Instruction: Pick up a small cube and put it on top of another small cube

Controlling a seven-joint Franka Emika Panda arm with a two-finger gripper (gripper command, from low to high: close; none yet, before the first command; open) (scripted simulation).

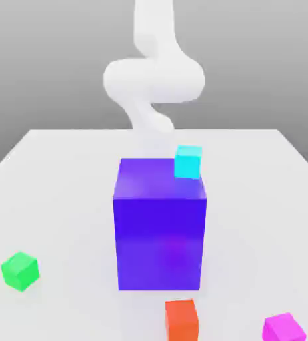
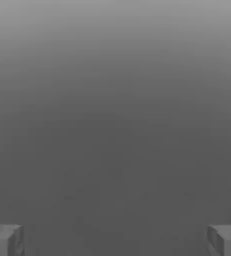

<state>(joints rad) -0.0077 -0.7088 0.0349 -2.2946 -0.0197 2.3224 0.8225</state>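
The small cube [image 1: 283, 328], bright magenta-pink, lies on the white table at the front, toward the exterior view's right. Another small cube [image 1: 181, 319], orange-red, sits to its left, just in front of the big purple-blue block [image 1: 160, 226]. The two are apart. The white arm [image 1: 153, 80] rises behind the block at the far side of the table, well away from both cubes. In the hand view my gripper [image 2: 115, 241] is open, its fingertips [image 2: 5, 240] spread wide with nothing between them, facing plain grey background.
A small cyan cube [image 1: 188, 162] stands on top of the big block, near its right edge. A small green cube [image 1: 20, 270] lies at the front on the exterior view's left. The white table [image 1: 63, 186] stretches around the block.
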